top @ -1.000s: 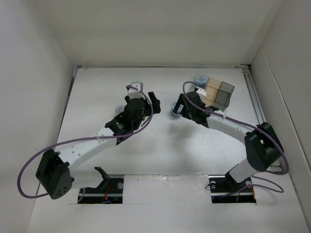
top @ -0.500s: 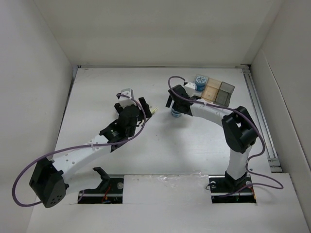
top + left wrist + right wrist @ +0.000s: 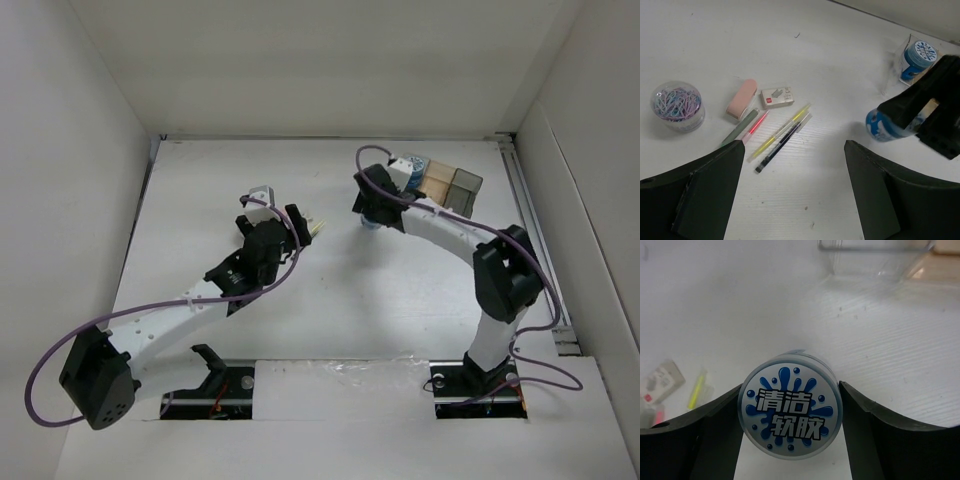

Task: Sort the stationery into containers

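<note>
Enclosure: white table is sitting inside white walls; its far edge is running just behind the containers.

Right gripper: the jaws are standing fairly wide, with both fingers pressing the sides of the blue cylinder. The cylinder is hanging tilted above the table, lid up, left of the containers. Bare table is showing between it and the clear box beyond.

Left gripper: the jaws are spread wide, holding and touching nothing, hovering over the pens at mid-table, left of the right gripper.

Containers: they are sitting at the far right. The second blue cylinder is standing in the clear box.

Loose stationery in the left wrist view:
- A paper-clip tub is standing at the left.
- A pink block and a small white box are lying near each other.
- The yellow pen, dark pen, pink pen and grey-green pen are lying roughly parallel, near the block.
</note>
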Robot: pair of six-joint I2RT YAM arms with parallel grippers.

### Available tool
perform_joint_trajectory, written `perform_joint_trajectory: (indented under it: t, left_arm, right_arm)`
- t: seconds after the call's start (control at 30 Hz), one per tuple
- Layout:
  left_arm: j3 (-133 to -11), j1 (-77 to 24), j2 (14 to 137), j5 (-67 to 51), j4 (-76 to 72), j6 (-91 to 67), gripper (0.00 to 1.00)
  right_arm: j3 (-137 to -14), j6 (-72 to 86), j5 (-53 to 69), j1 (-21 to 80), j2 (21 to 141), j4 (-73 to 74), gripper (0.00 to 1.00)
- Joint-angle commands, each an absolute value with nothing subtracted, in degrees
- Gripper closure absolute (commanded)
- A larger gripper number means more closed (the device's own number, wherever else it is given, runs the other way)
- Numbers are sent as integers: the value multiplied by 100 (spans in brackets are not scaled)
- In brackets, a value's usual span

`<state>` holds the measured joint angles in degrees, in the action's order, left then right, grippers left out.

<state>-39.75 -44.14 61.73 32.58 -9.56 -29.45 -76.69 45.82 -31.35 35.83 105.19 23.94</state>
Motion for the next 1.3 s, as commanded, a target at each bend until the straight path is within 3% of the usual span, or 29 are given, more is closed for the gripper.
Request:
perform_joint_trajectory:
  t: [0.0, 0.4, 1.2, 1.27]
  left_arm:
    - [-3911, -4395, 6012, 3234, -1169, -2979, 22]
    - [-3806, -4395, 5889, 3173, -1292, -2927, 22]
    - [-3806, -4395, 5704, 3173, -1230, -2927, 22]
    - [-3806, -4395, 5704, 3173, -1230, -2927, 22]
  right_arm:
    - [-8305, 4421, -3218, 3034, 9870, 2206, 48]
    - [-8947, 4175, -2435, 1565, 10317, 2145, 45]
    - [-9606, 4061, -2320, 1564, 11259, 2136, 43]
    - [-9606, 4008, -2320, 1564, 11259, 2136, 38]
